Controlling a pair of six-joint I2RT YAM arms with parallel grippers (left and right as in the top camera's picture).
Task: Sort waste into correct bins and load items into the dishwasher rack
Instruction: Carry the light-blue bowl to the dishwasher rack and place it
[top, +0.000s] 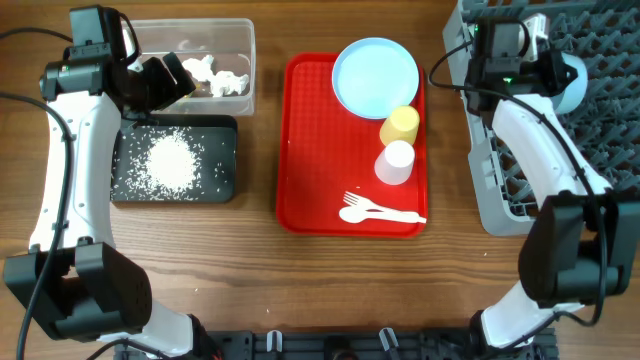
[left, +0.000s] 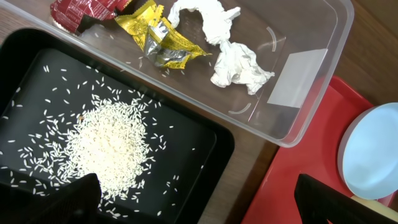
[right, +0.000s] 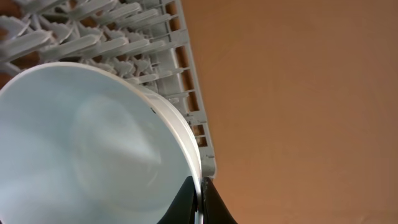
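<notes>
**Waste sorted, dishes waiting**

Wrappers (left: 152, 34) and tissue (left: 233, 56) lie in the clear tub (left: 292, 37), rice (left: 109, 146) in the black tray (left: 186, 134), left tool (left: 196, 205) open above them. Right tool (right: 202, 199) grips a blue bowl (right: 93, 149) by its rim over the dishwasher rack (right: 93, 37). Another bowl, yellow cup (top: 400, 125), white cup (top: 394, 162), fork and spoon (top: 380, 211) wait on the red tray (top: 310, 150). Only wrist views show wrappers and rim grip

Plain red tray (top: 300, 150); pale blue bowl (top: 375, 75); yellow cup (top: 400, 125); white cup (top: 395, 162); white fork (top: 357, 200) and spoon (top: 350, 214). Black tray (top: 225, 180), speckled with white grains (top: 170, 162). Clear tub (left: 298, 93); crinkled red wrapper (left: 78, 11); shiny yellow wrapper (left: 155, 37); white tissue (left: 233, 62). Grey rack (top: 490, 190); pale blue bowl (right: 81, 149). Brown wood-grain table (top: 260, 280).
</notes>
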